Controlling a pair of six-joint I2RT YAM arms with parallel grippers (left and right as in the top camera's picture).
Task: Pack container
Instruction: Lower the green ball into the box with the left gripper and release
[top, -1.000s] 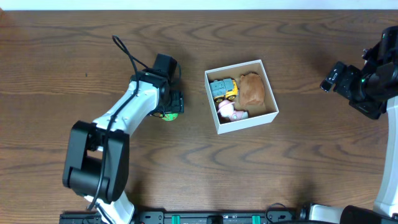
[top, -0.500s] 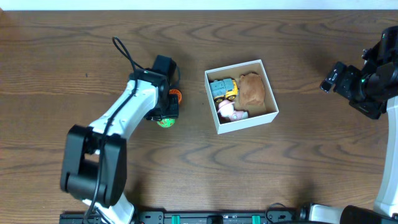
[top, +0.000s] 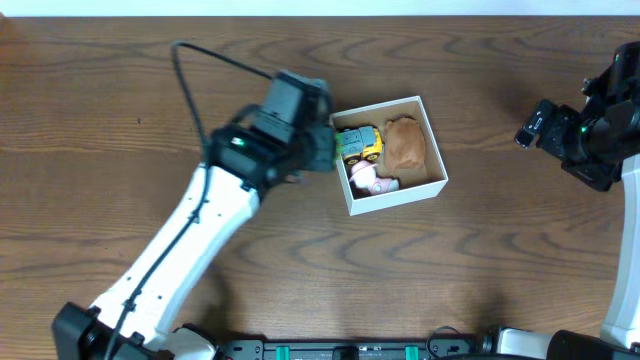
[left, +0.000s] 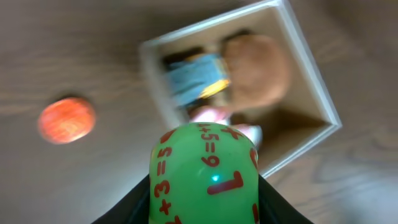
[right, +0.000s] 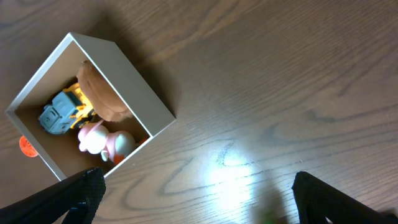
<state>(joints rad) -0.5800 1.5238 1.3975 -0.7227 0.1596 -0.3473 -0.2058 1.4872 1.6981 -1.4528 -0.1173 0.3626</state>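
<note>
The container (top: 436, 186) is a white-walled box with a brown inside, right of the table's middle. It holds a blue and yellow toy truck (top: 358, 143), a brown soft thing (top: 406, 143) and a pink toy (top: 364, 177). My left gripper (top: 320, 150) hovers at the box's left wall, shut on a green ball with red numbers (left: 204, 171), which the overhead view hides. The left wrist view shows the container (left: 309, 74) below and beyond the ball. My right gripper (top: 530, 125) is open and empty at the far right; its wrist view (right: 199, 199) shows the container (right: 134, 78) at upper left.
A small orange ball (left: 66, 119) lies on the wood table left of the box. It shows as an orange spot in the right wrist view (right: 26, 144) and is hidden under my left arm in the overhead view.
My left gripper has lifted the green ball off the table and carried it right, up to the container's left wall. The orange ball stayed behind. The right arm has not moved.
</note>
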